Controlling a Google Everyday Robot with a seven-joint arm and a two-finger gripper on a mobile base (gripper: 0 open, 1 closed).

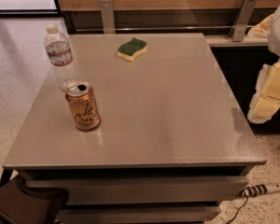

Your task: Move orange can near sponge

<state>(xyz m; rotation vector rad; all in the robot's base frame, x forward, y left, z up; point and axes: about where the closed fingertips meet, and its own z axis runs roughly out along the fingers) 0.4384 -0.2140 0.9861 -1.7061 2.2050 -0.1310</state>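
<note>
The orange can [83, 106] stands upright near the front left of the grey table [177, 125], its silver top opened. The sponge [132, 49], dark green over pale yellow, lies flat at the back middle of the table, well apart from the can. My gripper [269, 102] shows as white and pale yellow parts at the right edge of the view, beyond the table's right side and far from both the can and the sponge. It holds nothing that I can see.
A clear plastic water bottle [59, 57] stands just behind the can, close to it. A power strip [263, 189] lies on the floor at the front right. A dark chair [23, 204] is at the lower left. Metal brackets stand behind the table.
</note>
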